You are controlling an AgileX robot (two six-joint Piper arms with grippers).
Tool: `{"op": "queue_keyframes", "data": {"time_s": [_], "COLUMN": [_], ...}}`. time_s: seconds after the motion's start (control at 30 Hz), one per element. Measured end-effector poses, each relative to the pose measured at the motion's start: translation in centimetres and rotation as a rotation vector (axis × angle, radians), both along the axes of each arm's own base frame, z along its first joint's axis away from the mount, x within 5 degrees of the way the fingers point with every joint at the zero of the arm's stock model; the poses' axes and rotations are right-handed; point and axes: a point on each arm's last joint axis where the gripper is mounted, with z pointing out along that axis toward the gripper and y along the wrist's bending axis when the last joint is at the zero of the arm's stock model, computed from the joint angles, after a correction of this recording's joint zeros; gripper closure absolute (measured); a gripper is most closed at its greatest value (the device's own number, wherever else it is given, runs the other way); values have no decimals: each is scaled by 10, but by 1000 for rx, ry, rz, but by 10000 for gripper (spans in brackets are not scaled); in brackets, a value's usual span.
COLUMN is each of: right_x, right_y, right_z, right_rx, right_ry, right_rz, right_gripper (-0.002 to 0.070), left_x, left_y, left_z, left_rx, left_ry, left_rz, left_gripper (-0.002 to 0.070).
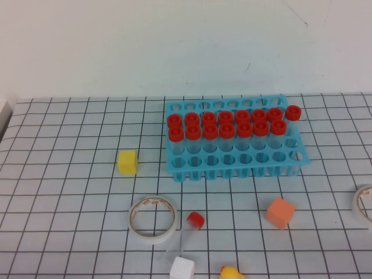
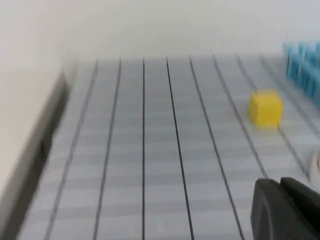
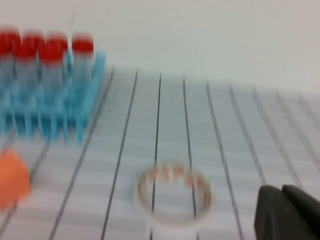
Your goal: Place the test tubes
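**One tube lay loose while both grippers sat closed**

High view: the blue rack (image 1: pixel 232 172) stood on the gridded table (image 1: pixel 70 192), toward the far side and to the right of the middle. Two rows of red-capped tubes (image 1: pixel 226 124) stood upright in it, and the front rows of holes were bare. A loose tube (image 1: pixel 186 233) lay flat at about 7 o'clock from the rack, its red cap pointing away from the robot. It lay just beside a tape roll (image 1: pixel 154 202) at its 9 o'clock. A yellow block (image 1: pixel 127 162) sat at the rack's 9 o'clock, an orange block (image 1: pixel 280 212) at its 5 o'clock, and a white block (image 1: pixel 182 269) near the tube's closed end. Neither arm showed here.

Left wrist view: the left gripper (image 2: pixel 281 200) hung over bare table, fingers pressed together and holding nothing, with the yellow block (image 2: pixel 265 106) ahead.

Right wrist view: the right gripper (image 3: pixel 283 205) was likewise closed and empty. A second tape roll (image 3: pixel 172 175) lay ahead, with the rack (image 3: pixel 50 117) beyond.
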Motion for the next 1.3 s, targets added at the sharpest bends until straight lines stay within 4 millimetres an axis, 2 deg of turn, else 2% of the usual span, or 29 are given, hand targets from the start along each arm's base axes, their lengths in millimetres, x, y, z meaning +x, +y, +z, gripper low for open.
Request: {"op": "queue_keyframes", "data": {"time_s": [0.37, 0.6, 0.7, 0.83, 0.97, 1.1, 1.2, 1.3], "right_x": [-4, -7, -7, -7, -17, -18, -7, 9], "right_y": [4, 4, 3, 2, 1, 1, 2, 6], "right_z": [49, 54, 55, 65, 94, 119, 131, 139], "right_rx": [-5, -2, 90, 204, 233, 224, 189, 122], "right_ry": [-545, -608, -613, -491, -338, -146, 43, 235], "right_rz": [45, 50, 49, 38, 12, -17, -17, 35], "right_gripper": [678, 678, 678, 678, 678, 678, 678, 678], "left_x": [-6, -15, -15, -13, -20, -25, -18, -6], "left_y": [3, 4, 3, 2, 2, 3, 3, 3], "left_z": [50, 67, 68, 70, 103, 132, 143, 142], "left_rx": [-23, -34, -55, -68, -78, -23, 24, 64], "left_ry": [-565, -769, -784, -709, -521, -384, -250, -76], "left_rz": [26, 35, 23, 8, 8, 19, 23, 20], "left_gripper": [676, 676, 676, 676, 676, 676, 676, 676]}}
